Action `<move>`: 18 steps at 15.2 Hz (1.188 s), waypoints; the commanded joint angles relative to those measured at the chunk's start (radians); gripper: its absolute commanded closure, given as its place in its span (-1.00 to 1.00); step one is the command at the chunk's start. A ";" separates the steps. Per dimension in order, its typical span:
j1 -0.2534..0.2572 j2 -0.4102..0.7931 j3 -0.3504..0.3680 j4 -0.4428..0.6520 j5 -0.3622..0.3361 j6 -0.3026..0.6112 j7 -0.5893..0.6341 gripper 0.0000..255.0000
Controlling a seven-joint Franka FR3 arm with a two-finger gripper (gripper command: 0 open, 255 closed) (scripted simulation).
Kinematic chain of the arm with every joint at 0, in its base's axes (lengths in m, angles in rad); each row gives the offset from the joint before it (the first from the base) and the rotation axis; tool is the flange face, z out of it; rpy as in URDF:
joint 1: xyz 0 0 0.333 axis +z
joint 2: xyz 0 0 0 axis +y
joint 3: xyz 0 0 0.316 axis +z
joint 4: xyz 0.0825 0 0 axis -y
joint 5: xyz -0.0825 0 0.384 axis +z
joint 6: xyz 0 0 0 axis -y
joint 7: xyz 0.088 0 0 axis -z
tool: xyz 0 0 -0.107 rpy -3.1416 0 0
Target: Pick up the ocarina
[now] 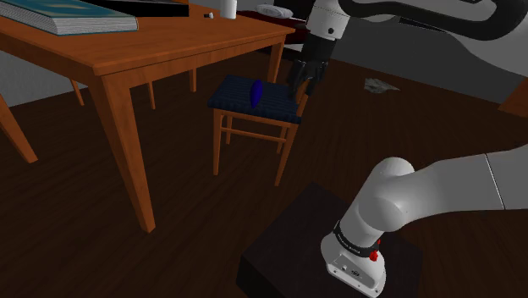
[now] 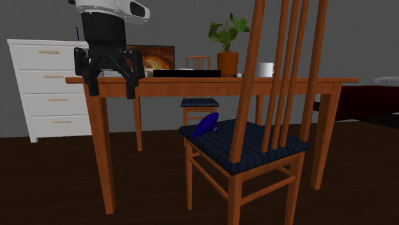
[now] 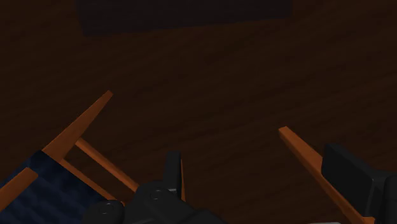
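A dark plank floor and a plain grey wall frame the room I am working from afar, where a wooden counter stands beside a wooden chair with a dark blue woven seat. The ocarina, small and deep blue, lies on that seat near its middle. My claw hangs released, fingers spread and closing on nothing, at the seat's edge on the shoulder view's right of the ocarina, higher than it and apart from it. Through the wrist view I see bare floor between the fingers and a corner of the seat beside one of them. The chair's tall back slats cross the foreground of the second exterior view, and the counter's edge runs just behind the claw there. On the counter sit a book, its cover print too small for me to read, a white mug, a potted plant and a flat black item. Beyond stand a white chest of drawers and a second chair. A crumpled grey scrap lies on the floor past the arm's dark stand.
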 commanded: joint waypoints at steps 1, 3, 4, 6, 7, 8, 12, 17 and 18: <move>0.000 0.000 0.000 0.000 0.000 0.000 0.000 -1.00; -0.011 0.060 -0.014 0.017 -0.006 0.050 -0.001 -1.00; -0.016 0.090 -0.022 0.027 -0.008 0.074 -0.001 -1.00; -0.025 0.152 -0.037 0.050 -0.011 0.120 -0.001 -1.00; -0.030 0.184 -0.044 0.064 -0.012 0.141 -0.002 -1.00; -0.034 0.215 -0.052 0.078 -0.012 0.162 -0.002 -1.00; -0.050 0.345 -0.083 0.148 -0.009 0.235 -0.005 -1.00; -0.067 0.511 -0.122 0.260 0.009 0.305 -0.013 -1.00; -0.071 0.545 -0.130 0.286 0.014 0.316 -0.015 -1.00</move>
